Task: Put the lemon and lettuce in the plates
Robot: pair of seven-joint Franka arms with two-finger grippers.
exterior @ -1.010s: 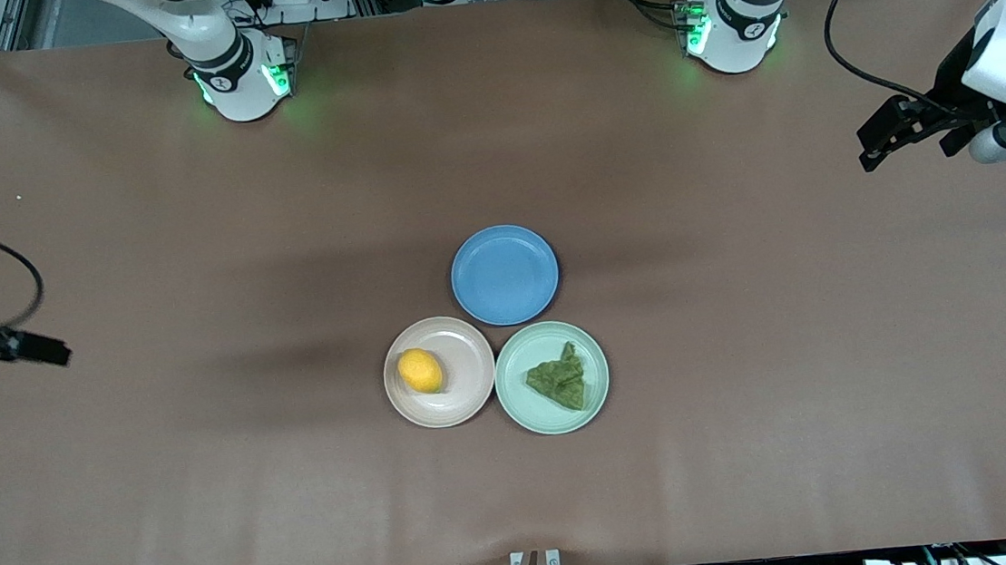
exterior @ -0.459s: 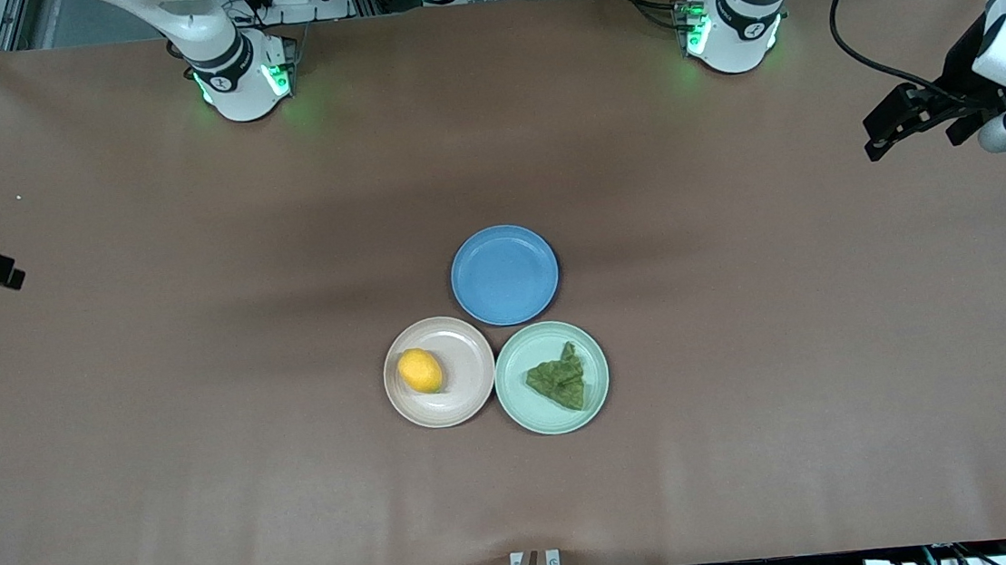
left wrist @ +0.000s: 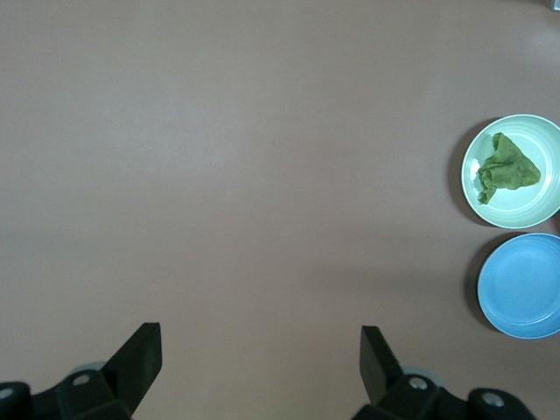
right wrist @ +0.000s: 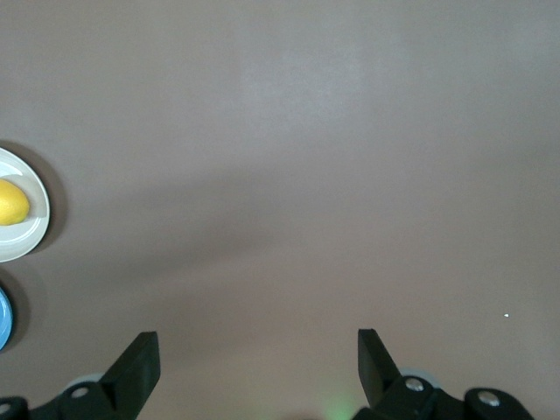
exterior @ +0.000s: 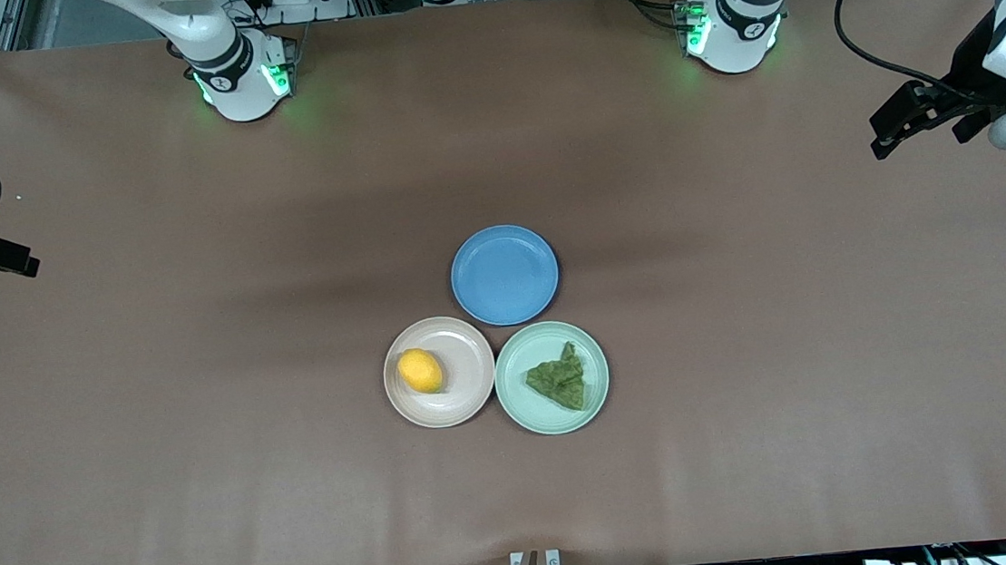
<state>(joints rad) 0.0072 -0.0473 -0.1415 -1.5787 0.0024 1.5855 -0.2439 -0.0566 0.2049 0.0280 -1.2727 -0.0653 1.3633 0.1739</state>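
Resting lemon point(exterior: 421, 371) in beige plate point(exterior: 462, 332), lettuce point(exterior: 559, 381) in mint plate point(exterior: 527, 405), blue plate point(exterior: 504, 274) bare, both jaws released.

- right gripper point(right wrist: 258, 372) hangs over bare brown table point(right wrist: 289, 166), fingers point(right wrist: 140, 360) spread wide, nothing between them
- beige-pink plate point(right wrist: 26, 238) cut off at the 9 o'clock edge of the picture, only part of it in shot
- lemon point(right wrist: 12, 202) lies on that plate, itself cropped by the edge
- sliver of blue plate point(right wrist: 3, 318) at about 8 o'clock, just beside the beige-pink one
- tiny white speck point(right wrist: 507, 316) on the table at about 4 o'clock
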